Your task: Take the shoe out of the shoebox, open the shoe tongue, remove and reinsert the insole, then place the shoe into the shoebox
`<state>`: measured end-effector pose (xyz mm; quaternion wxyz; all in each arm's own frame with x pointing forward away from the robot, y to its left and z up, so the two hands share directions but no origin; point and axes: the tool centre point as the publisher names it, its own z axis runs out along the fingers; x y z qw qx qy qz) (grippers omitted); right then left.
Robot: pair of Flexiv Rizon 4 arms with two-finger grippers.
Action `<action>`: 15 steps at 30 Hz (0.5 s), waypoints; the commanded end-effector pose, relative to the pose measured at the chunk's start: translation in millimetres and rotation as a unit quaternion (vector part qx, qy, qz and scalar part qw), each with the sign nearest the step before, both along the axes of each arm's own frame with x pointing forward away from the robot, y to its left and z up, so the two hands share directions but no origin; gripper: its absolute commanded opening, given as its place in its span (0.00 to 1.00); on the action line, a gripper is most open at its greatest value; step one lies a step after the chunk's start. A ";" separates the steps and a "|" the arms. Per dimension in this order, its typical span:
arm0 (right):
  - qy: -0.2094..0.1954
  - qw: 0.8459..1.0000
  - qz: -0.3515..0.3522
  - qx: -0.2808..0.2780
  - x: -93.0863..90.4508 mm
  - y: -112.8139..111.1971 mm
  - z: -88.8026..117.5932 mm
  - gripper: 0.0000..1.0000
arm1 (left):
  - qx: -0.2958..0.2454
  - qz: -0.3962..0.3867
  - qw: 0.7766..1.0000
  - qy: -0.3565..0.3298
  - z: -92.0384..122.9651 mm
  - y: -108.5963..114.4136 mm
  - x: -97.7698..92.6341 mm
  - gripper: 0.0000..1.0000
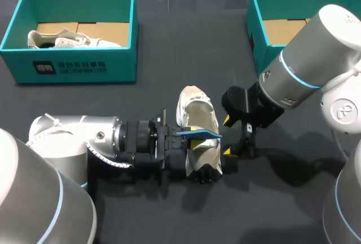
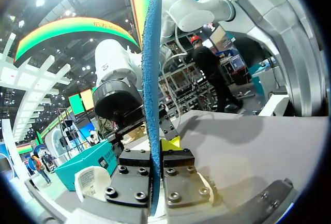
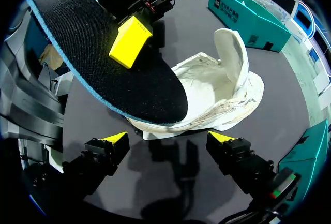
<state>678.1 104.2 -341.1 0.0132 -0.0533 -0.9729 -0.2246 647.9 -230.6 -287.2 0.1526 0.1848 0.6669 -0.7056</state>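
Insole (image 1: 198,134) pinched in left hand (image 1: 179,133) over shoe (image 1: 197,111), right hand (image 1: 228,137) open alongside.

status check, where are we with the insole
Left gripper shut on insole, held over the shoe. Right gripper open beside the shoe. Shoe on table, not boxed. Nothing in the way.

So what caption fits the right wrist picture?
Left end effector holds the insole over the white shoe; right end effector open nearby.
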 end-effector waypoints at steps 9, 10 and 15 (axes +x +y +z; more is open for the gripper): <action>-0.001 1.000 -0.001 -0.001 -1.4 0.0 -0.3 1.00 | 0.009 0.012 1.000 -0.008 -9.3 -7.1 3.9 0.00; -0.001 1.000 -0.001 -0.001 -1.4 0.0 -0.3 1.00 | 0.009 0.014 1.000 -0.005 -10.7 -7.0 5.2 0.00; -0.001 1.000 -0.001 -0.001 -1.4 0.0 -0.3 1.00 | 0.010 0.022 1.000 -0.001 -14.5 -7.2 9.9 0.00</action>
